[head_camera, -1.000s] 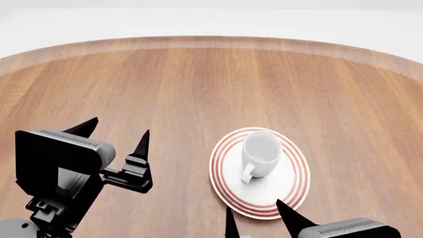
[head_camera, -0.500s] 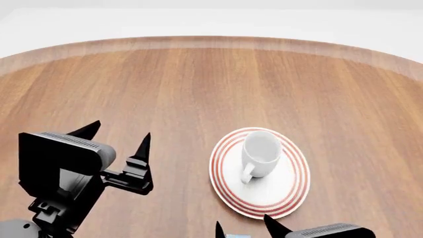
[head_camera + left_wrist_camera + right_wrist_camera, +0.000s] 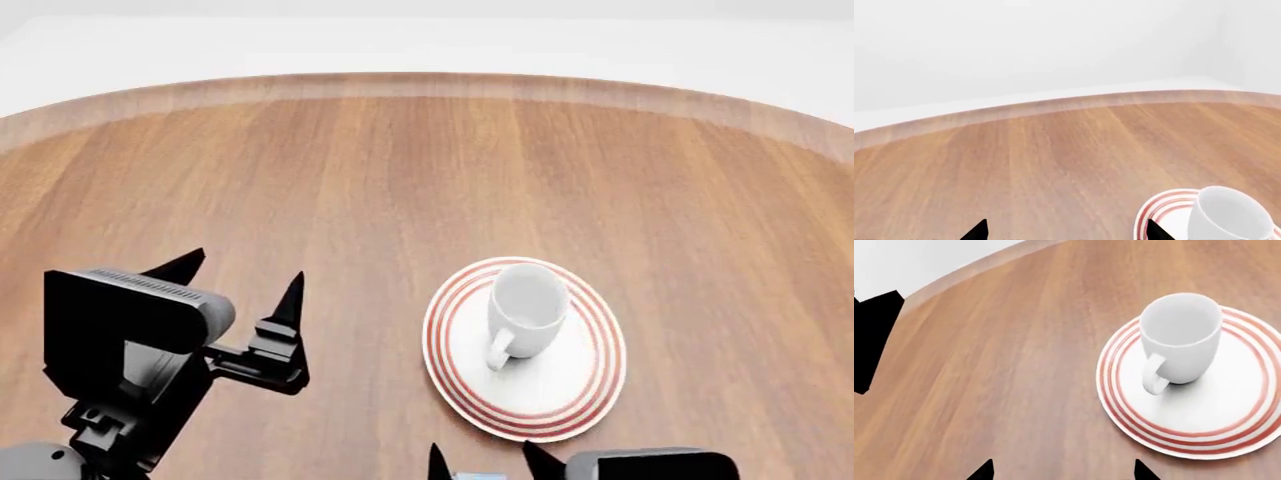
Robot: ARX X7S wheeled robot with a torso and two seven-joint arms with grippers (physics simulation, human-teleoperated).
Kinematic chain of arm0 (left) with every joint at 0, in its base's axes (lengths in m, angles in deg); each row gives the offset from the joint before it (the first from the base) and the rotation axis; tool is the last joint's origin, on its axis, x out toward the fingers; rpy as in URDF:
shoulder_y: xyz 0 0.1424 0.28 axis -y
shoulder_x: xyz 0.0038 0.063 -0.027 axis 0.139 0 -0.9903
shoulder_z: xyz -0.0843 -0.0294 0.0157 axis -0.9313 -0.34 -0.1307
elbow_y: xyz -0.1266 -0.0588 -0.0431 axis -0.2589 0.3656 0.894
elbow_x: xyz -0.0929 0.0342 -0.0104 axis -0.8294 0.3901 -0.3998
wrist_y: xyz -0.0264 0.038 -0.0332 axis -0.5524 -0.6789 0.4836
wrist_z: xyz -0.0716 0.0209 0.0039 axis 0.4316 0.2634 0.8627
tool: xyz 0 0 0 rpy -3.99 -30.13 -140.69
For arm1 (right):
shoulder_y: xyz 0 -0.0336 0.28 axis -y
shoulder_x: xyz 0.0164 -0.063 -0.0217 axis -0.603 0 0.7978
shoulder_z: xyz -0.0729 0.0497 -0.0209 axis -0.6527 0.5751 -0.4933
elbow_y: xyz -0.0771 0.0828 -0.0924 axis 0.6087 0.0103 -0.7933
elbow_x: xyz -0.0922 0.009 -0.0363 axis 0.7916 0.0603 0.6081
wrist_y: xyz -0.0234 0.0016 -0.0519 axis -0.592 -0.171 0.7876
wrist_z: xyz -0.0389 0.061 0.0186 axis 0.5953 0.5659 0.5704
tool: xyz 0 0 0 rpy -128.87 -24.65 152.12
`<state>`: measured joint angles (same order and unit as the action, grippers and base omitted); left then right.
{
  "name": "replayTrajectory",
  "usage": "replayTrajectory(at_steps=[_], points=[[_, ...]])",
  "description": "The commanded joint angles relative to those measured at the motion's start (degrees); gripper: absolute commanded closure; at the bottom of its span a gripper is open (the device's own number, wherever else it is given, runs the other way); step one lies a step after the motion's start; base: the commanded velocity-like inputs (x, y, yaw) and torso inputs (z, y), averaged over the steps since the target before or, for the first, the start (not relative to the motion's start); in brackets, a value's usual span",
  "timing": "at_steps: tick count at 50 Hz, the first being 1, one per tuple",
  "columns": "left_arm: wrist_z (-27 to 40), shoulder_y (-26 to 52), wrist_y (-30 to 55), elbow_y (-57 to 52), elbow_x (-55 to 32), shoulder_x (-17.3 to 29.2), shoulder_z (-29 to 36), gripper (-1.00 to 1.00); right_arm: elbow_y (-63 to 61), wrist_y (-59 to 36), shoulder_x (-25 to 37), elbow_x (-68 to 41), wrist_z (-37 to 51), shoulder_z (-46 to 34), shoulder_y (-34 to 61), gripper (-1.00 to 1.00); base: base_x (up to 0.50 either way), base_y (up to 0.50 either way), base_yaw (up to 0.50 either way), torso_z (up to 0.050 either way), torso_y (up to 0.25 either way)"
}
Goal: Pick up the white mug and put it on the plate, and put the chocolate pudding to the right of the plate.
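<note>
The white mug (image 3: 529,308) stands upright on the red-ringed plate (image 3: 587,385), its handle toward me; both also show in the right wrist view as mug (image 3: 1181,337) and plate (image 3: 1227,415). My right gripper (image 3: 483,460) is at the view's bottom edge, just near-left of the plate, open over bare wood. A light-blue sliver, seemingly the chocolate pudding (image 3: 475,476), peeks in at the frame edge between its fingers; whether it touches them I cannot tell. My left gripper (image 3: 238,278) hovers open and empty, well left of the plate.
The round wooden table (image 3: 400,180) curves away at the far side, with a white floor beyond its rim. In the left wrist view the mug (image 3: 1227,215) and plate rim (image 3: 1157,215) sit beside one fingertip (image 3: 1155,231).
My right gripper has drawn back toward me and to the left, away from the plate's near rim. The left arm sank slightly. Mug and plate have not moved.
</note>
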<state>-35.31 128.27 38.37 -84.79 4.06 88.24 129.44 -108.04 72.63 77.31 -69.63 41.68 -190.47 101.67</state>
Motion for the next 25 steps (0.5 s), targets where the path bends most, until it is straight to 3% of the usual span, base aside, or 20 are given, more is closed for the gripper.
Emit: replayTrajectory(at_steps=[1, 10, 18, 25], points=[[-1.56, -0.68, -1.19, 0.26, 0.74, -0.96, -1.4, -1.0, 0.92, 1.73, -1.35, 0.07, 0.58, 4.04, -2.07, -1.0, 0.0, 0.0, 0.0, 0.0, 0.0], [-1.83, -1.17, -1.52, 0.68, 1.0, -1.16, -1.3, -1.0, 1.17, -3.15, -0.75, -1.4, 1.16, 12.49, -8.74, -1.0, 0.0, 0.0, 0.0, 0.0, 0.0], [-2.04, -1.67, -1.98, 1.11, 1.13, -1.29, -1.25, -1.0, 0.15, -22.7, -2.39, -6.91, 1.25, 34.51, -22.33, -1.0, 0.0, 0.0, 0.0, 0.0, 0.0], [-2.09, -1.64, -2.06, 1.12, 0.84, -1.08, -1.44, -1.0, -1.12, -34.85, -6.31, -10.43, 1.23, 45.86, -28.77, -1.0, 0.0, 0.0, 0.0, 0.0, 0.0]])
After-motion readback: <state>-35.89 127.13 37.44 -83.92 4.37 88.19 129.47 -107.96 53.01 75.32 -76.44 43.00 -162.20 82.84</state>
